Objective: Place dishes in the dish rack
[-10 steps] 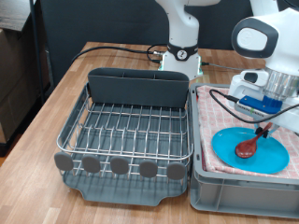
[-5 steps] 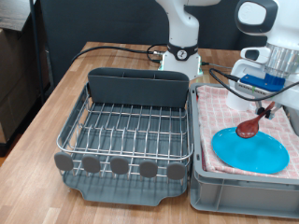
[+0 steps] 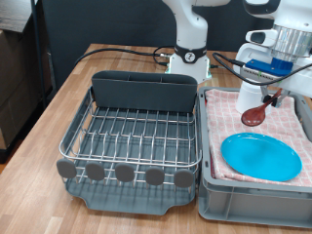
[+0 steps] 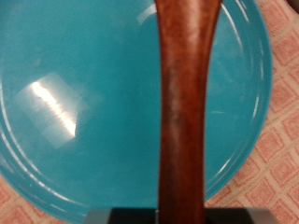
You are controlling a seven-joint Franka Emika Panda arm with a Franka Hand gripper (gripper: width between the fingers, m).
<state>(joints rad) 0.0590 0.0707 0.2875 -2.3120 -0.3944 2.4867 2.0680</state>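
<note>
— Above the grey bin (image 3: 255, 200) at the exterior view's right, we see the gripper (image 3: 272, 96) hanging in the air with the wooden spoon (image 3: 255, 114) clamped between its fingers, bowl end down. What do we make of the spoon up close?

— We get a smooth, dark reddish-brown handle (image 4: 184, 103) running the length of the wrist view, flaring wider at one end; its bowl is cut off by the frame edge. Behind it lies the light-blue plate (image 4: 75, 103), glossy, round, with a raised rim and a bright glare patch.

— And in the exterior view?

— We find the plate (image 3: 260, 156) lying flat on the pink checked cloth (image 3: 223, 122) in the bin, directly below the spoon and apart from it. The dish rack (image 3: 136, 132), dark-grey plastic with a silver wire grid, stands just beside the bin at the exterior view's left, round knobs along its near edge, its cutlery caddy (image 3: 143, 92) at the back.

— Anything we cannot settle?

— Not the fingertips themselves; they show dark on both sides of the handle in the wrist view.
</note>
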